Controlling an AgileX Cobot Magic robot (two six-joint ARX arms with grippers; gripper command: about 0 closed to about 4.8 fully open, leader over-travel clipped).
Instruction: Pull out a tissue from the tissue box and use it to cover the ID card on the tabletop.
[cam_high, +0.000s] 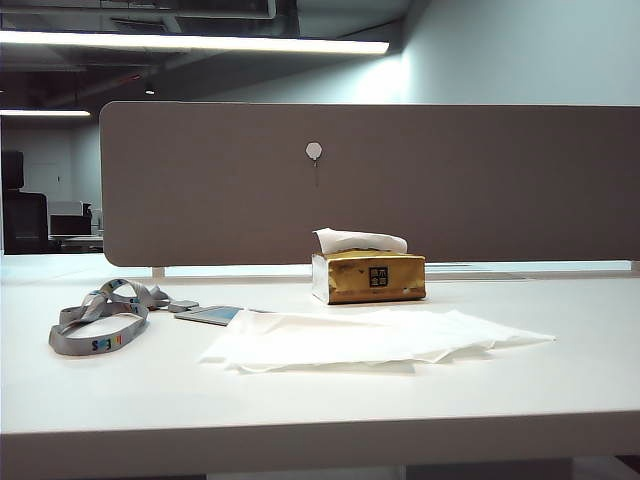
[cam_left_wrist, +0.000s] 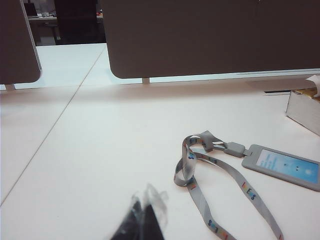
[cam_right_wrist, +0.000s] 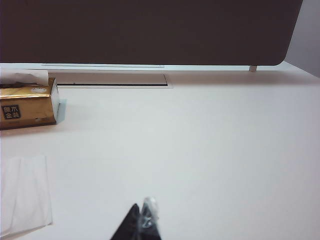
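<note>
The golden-brown tissue box (cam_high: 368, 278) stands on the white tabletop (cam_high: 320, 395) in front of the divider. A white tissue (cam_high: 360, 240) pokes out of its top. The ID card (cam_high: 210, 315) lies flat to the left of the box, its pale blue face up, clipped to a grey lanyard (cam_high: 100, 318). Neither gripper shows in the exterior view. My left gripper (cam_left_wrist: 142, 214) is shut and hovers near the lanyard (cam_left_wrist: 220, 200), short of the ID card (cam_left_wrist: 282, 166). My right gripper (cam_right_wrist: 142, 217) is shut over bare table, well away from the tissue box (cam_right_wrist: 27, 107).
A broad pile of overlapping white sheets (cam_high: 370, 338) lies in front of the box, its left edge reaching the card's end; the same sheets (cam_right_wrist: 22, 195) show in the right wrist view. The grey-brown divider panel (cam_high: 400, 180) closes the back of the table.
</note>
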